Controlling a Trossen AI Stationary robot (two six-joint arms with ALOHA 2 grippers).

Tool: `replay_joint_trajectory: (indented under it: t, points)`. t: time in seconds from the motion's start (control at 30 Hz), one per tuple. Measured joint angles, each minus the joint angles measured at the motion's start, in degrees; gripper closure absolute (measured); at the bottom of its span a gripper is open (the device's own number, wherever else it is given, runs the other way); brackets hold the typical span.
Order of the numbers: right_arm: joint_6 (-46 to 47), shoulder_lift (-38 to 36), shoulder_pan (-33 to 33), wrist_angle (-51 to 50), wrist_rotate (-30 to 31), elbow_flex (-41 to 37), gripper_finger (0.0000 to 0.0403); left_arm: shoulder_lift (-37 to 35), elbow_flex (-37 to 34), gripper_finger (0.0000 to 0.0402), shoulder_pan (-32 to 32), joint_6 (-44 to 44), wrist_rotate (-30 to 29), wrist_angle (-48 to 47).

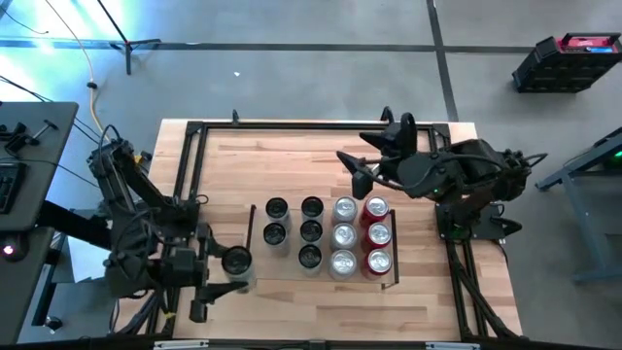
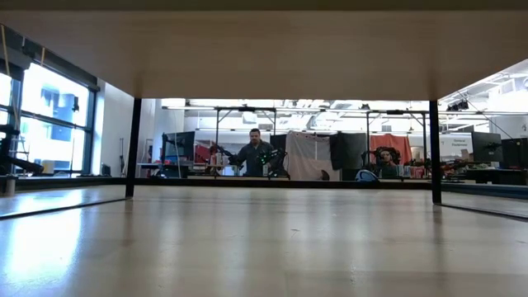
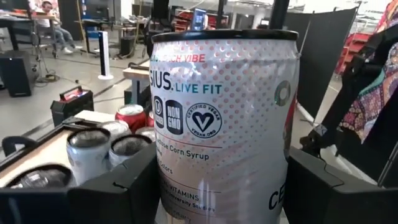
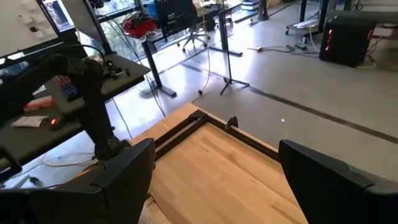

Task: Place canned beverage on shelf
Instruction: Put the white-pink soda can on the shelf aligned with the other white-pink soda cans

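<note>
Canned beverage (image 1: 236,261), seen from above, stands upright between the fingers of the left gripper (image 1: 233,262), just outside the shelf (image 1: 292,277), which holds eleven cans (image 1: 326,233) in four columns. High over the table's far side, the right gripper (image 1: 356,171) hangs with its fingers spread wide on nothing. Low view: bare tabletop (image 2: 264,247), people far behind. Left wrist view: the white-labelled can (image 3: 224,118) fills the frame, both fingers (image 3: 118,186) pressed against its sides. Right wrist view: fingers (image 4: 124,171) apart above bare wood.
</note>
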Motion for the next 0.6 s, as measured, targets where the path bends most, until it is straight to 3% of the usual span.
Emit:
replay_joint_trajectory:
  t: [0.2,0.33,0.6]
  points:
    - [-0.18,0.04,2.62,0.03,3.15,0.0,0.0075,2.13,-5.91,0.0163,0.2,3.81,-1.06,10.16]
    - [-4.07,0.04,5.09,1.06,6.5,0.0,0.0075,4.9,-7.55,0.0163,0.57,7.7,-5.09,12.98]
    - [-7.75,0.04,6.46,2.78,7.07,0.0,0.0075,12.91,-7.55,0.0163,1.38,3.18,-15.18,16.6]
